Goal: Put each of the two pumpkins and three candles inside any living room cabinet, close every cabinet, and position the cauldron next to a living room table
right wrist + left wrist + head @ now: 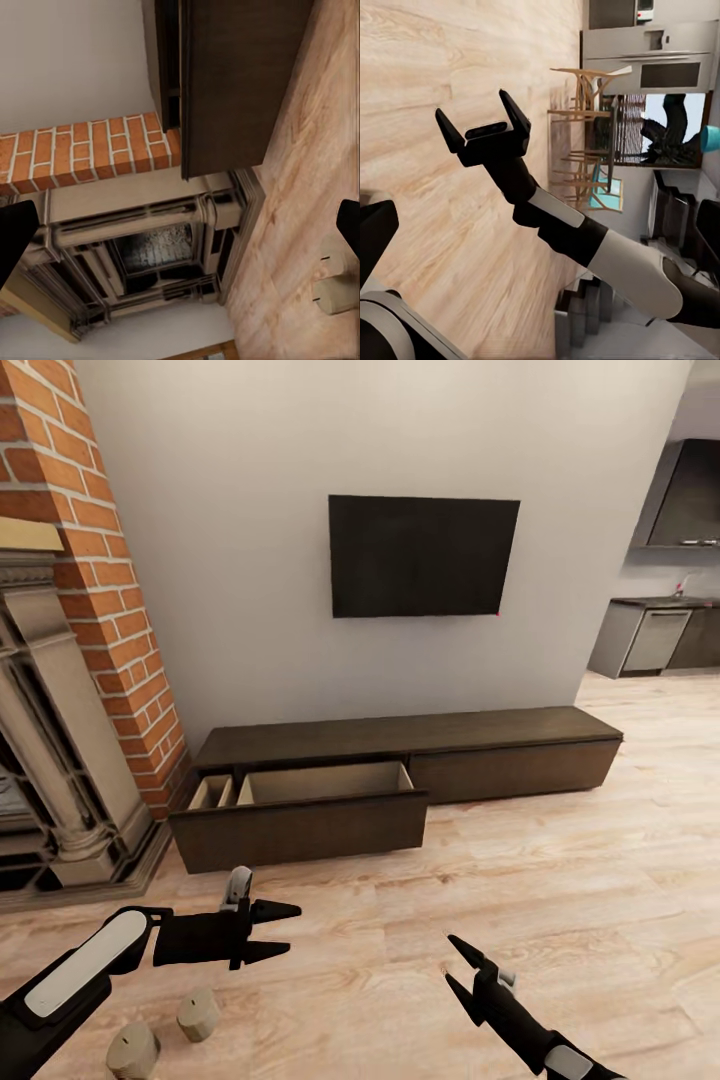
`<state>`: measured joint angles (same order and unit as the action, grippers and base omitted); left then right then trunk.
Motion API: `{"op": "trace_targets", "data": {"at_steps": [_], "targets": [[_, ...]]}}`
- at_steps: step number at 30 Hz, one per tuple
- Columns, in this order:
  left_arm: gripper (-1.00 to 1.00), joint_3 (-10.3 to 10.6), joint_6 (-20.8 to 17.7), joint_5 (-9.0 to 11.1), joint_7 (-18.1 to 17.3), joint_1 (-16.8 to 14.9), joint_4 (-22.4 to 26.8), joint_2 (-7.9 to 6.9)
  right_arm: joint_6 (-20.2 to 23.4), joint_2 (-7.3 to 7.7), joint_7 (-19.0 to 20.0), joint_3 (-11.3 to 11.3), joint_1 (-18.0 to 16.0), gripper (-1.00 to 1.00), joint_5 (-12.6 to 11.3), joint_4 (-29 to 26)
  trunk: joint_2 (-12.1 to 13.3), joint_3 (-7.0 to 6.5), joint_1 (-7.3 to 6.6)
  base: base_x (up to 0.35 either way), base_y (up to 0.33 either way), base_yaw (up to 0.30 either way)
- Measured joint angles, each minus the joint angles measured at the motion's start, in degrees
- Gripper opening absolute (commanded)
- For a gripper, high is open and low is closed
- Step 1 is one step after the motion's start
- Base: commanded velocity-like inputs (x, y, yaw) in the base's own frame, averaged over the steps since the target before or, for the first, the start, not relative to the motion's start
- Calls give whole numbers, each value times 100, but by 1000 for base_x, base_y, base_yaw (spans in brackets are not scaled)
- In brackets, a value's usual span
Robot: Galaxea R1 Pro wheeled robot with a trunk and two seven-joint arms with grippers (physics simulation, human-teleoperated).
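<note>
The long dark-brown cabinet (500,745) runs along the wall under the TV. Its left drawer (300,825) stands pulled out, showing a pale tan inside. Two short beige candles (200,1015) (133,1050) stand on the plank floor at the near left, also in the right wrist view (337,292). My left gripper (293,930) hovers open above and right of them, holding nothing. My right gripper (450,958) (472,105) is open and empty over bare floor, its fingertips (15,232) spread wide. The pumpkins and cauldron are out of view.
A brick-and-stone fireplace (60,690) stands left of the cabinet, its hearth close to the open drawer. A black TV (423,556) hangs on the wall. The kitchen (660,630) opens at the far right. Wood floor stretches between me and the cabinet.
</note>
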<state>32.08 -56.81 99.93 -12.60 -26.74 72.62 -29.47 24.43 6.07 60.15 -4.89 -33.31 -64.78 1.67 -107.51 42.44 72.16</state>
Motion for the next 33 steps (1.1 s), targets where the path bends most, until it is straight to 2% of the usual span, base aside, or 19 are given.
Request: {"op": "trace_targets", "data": {"at_steps": [21, 33], "targets": [[100, -4, 1, -1, 4, 0, -1, 8, -15, 3, -6, 2, 1, 100, -6, 53, 0, 165, -3, -14, -5, -147], [100, -16, 37, -158, 104, 0, 2, 26, -875, 8, -17, 17, 10, 100, -43, 76, 0, 260, -3, 0, 0, -147]]}}
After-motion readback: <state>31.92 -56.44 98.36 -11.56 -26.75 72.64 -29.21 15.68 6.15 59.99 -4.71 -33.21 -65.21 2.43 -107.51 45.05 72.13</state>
